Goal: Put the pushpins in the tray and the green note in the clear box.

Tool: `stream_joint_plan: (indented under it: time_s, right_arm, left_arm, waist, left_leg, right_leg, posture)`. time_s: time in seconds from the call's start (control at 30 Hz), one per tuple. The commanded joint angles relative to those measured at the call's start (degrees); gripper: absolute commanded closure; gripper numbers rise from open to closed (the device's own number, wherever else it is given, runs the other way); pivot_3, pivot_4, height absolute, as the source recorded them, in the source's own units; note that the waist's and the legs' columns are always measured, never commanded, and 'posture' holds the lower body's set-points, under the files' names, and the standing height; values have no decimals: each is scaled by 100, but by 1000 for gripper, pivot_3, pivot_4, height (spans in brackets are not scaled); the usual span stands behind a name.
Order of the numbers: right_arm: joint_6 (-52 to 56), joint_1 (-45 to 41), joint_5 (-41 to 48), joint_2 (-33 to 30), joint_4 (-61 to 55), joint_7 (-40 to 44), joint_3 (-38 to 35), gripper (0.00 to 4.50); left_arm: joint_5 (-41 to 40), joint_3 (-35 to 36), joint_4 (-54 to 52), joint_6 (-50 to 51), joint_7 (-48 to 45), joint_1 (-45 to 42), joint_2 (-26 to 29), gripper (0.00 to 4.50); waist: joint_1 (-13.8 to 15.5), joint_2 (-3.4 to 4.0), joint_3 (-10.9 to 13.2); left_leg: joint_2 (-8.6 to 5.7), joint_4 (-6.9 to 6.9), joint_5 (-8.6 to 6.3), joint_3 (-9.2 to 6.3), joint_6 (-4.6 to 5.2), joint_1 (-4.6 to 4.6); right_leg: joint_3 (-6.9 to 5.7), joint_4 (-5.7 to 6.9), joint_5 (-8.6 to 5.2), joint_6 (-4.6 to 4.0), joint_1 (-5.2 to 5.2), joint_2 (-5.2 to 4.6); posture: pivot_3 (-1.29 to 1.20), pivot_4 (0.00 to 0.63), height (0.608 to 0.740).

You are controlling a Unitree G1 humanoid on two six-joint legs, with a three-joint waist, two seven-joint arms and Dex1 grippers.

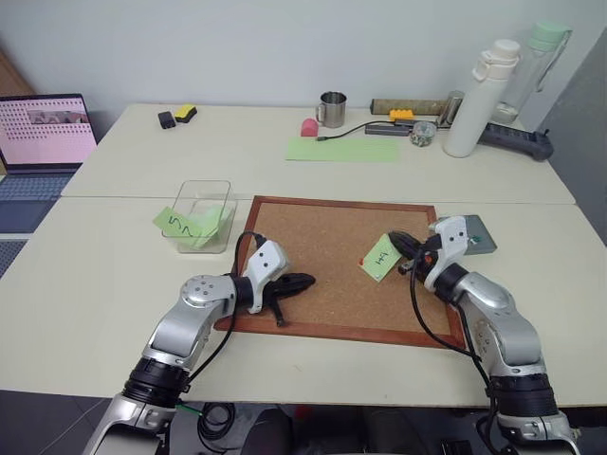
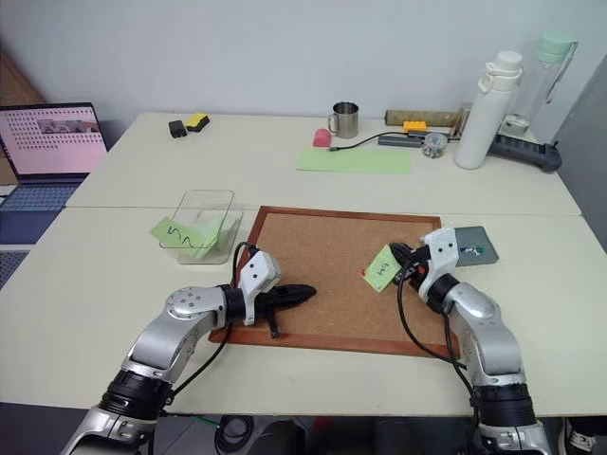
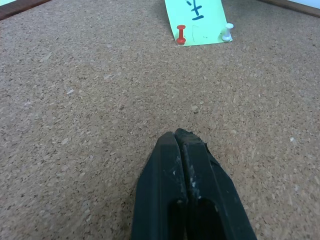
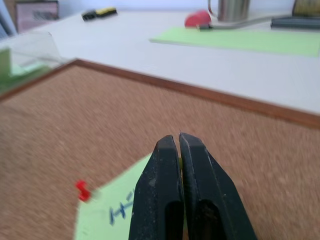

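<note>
left wrist view alone shows a white pushpin (image 3: pixel 227 32) beside the red pushpin (image 3: pixel 181 34) on the green note (image 3: pixel 196 21), marked "h", on the corkboard (image 3: pixel 90 115). left gripper (image 3: pixel 179 139) pressed together, empty; right gripper (image 4: pixel 173 142) pinching the note's edge.

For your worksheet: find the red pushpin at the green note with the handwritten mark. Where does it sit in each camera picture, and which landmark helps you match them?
Left eye view: red pushpin at the green note's left corner.
Right eye view: same corner, right of centre.
Left wrist view: top centre, on the note's edge.
Right wrist view: lower left, beside the note.
Shared landmark: the cork board beneath it.
</note>
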Motion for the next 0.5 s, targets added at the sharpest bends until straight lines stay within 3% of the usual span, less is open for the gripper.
stream_joint_plan:
  time_s: [0.03,0.5]
  right_arm:
    - [-12,-20,23,-73,-308,-79,-126,4480]
    - [153,-70,189,-141,-578,-168,-242,4480]
  left_arm:
    - [51,-79,57,63,-72,23,51,4500]
    - [76,-93,110,43,-101,-4,32,4500]
  waist:
    - [0,0,0]
    - [2,0,0]
  left_leg:
    - [0,0,0,0,0,0]
    - [0,0,0,-1,0,0]
  right_leg:
    - [0,0,0,0,0,0]
    - [-1,0,0,0,0,0]
  posture:
    - [0,150,740]
    - [0,150,740]
